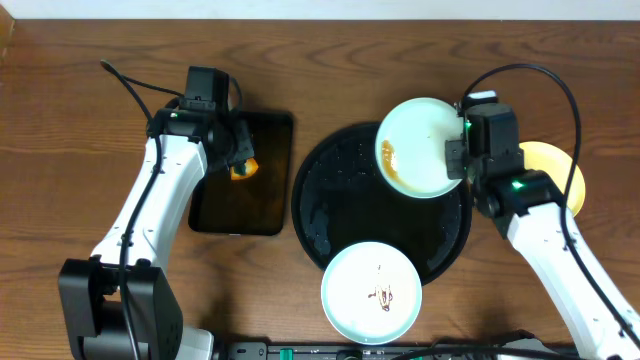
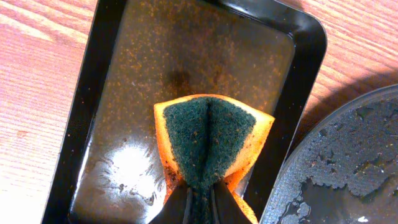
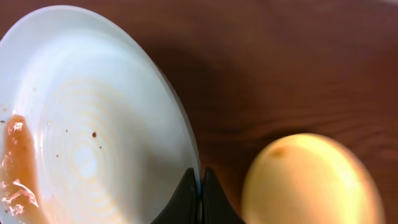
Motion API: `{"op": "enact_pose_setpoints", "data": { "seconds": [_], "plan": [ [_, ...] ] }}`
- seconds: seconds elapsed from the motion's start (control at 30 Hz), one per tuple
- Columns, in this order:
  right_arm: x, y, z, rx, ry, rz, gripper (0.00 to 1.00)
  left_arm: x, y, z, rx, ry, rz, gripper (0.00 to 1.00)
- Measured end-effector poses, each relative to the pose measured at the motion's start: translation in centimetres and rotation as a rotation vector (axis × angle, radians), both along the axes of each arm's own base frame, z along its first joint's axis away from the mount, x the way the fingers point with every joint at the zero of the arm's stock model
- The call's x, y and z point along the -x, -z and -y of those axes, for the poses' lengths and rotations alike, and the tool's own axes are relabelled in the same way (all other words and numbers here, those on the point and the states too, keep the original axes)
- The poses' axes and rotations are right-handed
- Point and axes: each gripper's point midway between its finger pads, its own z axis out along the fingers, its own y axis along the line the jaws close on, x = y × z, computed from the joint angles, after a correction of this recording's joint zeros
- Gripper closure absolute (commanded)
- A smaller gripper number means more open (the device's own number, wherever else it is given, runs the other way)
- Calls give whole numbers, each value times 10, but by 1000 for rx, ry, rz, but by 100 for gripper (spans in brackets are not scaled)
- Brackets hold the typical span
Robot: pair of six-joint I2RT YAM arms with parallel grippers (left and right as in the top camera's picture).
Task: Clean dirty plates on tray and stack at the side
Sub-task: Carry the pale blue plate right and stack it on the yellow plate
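A pale mint-blue plate with a brown smear on its left side is held tilted over the back of the round black tray. My right gripper is shut on its right rim. A second mint-blue plate with small brown smears lies at the tray's front edge. The pale yellow plate rests on the table to the right. My left gripper is shut on an orange sponge with a green scouring face, over the rectangular tray.
A smaller black rectangular tray with brownish liquid lies left of the round tray. The round tray's wet rim shows at the right of the left wrist view. Bare wooden table surrounds both.
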Motion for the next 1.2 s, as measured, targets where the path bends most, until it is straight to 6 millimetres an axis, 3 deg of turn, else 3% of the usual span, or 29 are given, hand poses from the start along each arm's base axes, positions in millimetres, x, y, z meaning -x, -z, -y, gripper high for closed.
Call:
{"op": "enact_pose_setpoints", "data": {
  "seconds": [0.2,0.5,0.7,1.07,1.2],
  "plan": [
    [0,-31,13,178,5,89,99,-1,0,1,6,1,5,92],
    [8,-49,-24,427,-126,135,99,-1,0,1,7,1,6,92],
    [10,-62,-18,558,-103,152,99,-1,0,1,7,1,6,92],
    [10,-68,-10,596,-59,164,99,-1,0,1,7,1,6,92],
    [12,-63,6,529,28,154,99,-1,0,1,7,1,6,92]
  ]
}}
